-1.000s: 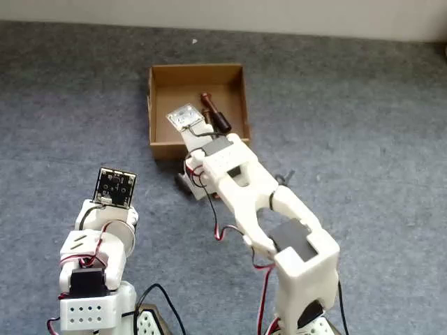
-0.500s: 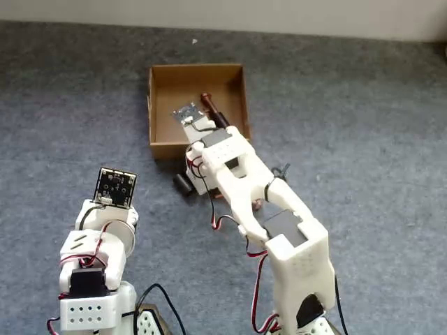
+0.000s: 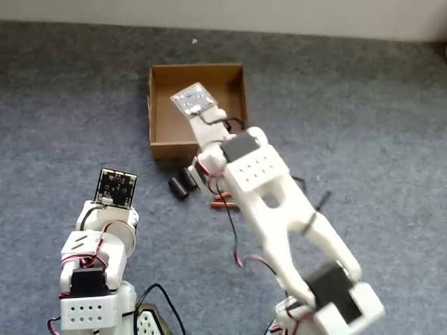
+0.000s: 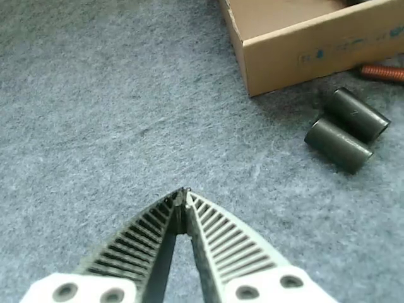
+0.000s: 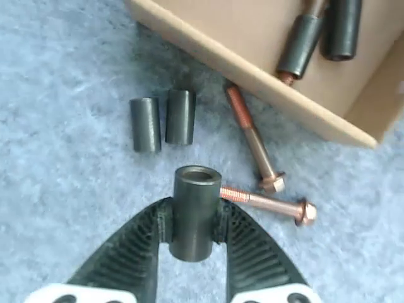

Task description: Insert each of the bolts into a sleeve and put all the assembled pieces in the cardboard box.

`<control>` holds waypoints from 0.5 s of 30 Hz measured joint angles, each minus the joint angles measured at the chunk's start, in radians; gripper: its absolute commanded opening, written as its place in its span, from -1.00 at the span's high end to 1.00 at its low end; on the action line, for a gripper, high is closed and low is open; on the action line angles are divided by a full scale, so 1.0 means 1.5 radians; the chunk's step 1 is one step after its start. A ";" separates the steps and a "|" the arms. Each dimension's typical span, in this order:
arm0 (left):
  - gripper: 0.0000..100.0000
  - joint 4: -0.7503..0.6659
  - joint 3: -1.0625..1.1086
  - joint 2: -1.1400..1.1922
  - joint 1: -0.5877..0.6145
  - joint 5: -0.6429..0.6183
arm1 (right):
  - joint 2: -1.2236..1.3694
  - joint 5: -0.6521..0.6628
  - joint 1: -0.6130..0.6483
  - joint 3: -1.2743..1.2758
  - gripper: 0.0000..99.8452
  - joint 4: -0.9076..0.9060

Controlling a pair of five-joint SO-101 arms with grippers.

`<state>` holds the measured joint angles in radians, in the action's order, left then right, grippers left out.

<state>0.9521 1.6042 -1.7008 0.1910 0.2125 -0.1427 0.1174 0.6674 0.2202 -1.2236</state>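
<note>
My right gripper (image 5: 193, 216) is shut on a dark sleeve (image 5: 194, 189), held upright above the carpet. Just beyond it lie two copper bolts (image 5: 252, 140) (image 5: 268, 203) and two loose sleeves (image 5: 146, 124) (image 5: 180, 116). Behind them stands the cardboard box (image 5: 208, 47), with a bolt-and-sleeve piece (image 5: 302, 41) and another dark sleeve (image 5: 341, 25) inside. From above, the right arm (image 3: 258, 174) stretches over the box (image 3: 159, 78), with the loose sleeves (image 3: 183, 183) and bolts (image 3: 225, 203) beside it. My left gripper (image 4: 184, 197) is shut on nothing, low over bare carpet, short of the box (image 4: 297, 47) and the two sleeves (image 4: 346, 129).
Grey carpet covers the whole work surface. The left arm (image 3: 98, 237) sits folded at the near left. Open carpet lies left of the box and to the right of the right arm. A pale wall strip runs along the far edge.
The right arm has risen and swung, its wrist now farther over the box. The two loose sleeves and the bolts under it have come into sight. The left arm has kept still.
</note>
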 measured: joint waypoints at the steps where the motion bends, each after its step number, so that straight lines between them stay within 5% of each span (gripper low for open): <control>1: 0.97 0.000 0.000 0.000 0.000 0.000 | -0.032 0.000 0.000 0.020 0.99 0.000; 6: 0.97 0.000 0.000 0.000 0.000 0.000 | -0.203 0.000 -0.015 0.157 0.99 0.000; 15: 0.97 0.000 0.000 0.000 -0.015 0.060 | -0.459 0.000 -0.214 0.360 0.99 -0.001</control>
<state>0.9521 1.6042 -1.7008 0.1680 0.3030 -0.8316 0.1174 0.3468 0.7603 -1.2252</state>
